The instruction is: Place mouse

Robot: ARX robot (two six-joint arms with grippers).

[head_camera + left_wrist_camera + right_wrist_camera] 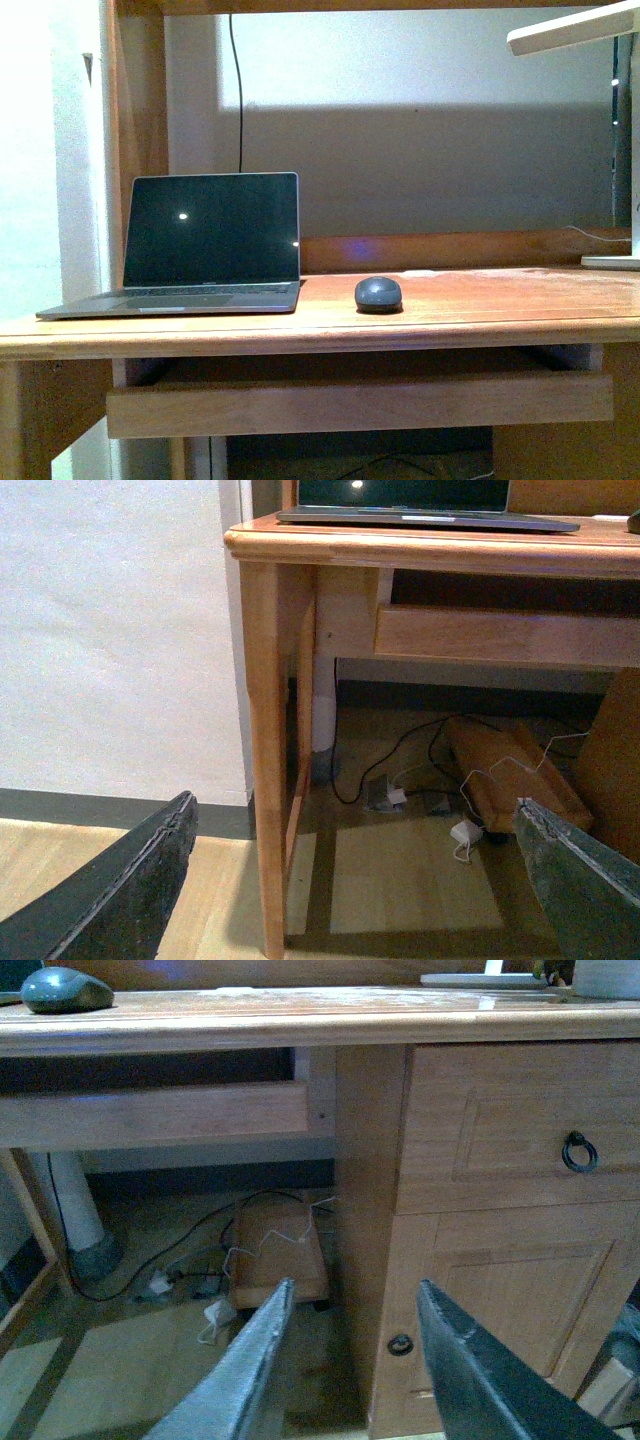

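Mouse [378, 293] rests on wooden desk [480, 300] beside laptop [205, 245]; both end effectors gape empty.

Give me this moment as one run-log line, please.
mouse: on desk, right of laptop, untouched | left gripper: open, low, empty | right gripper: open, low, empty
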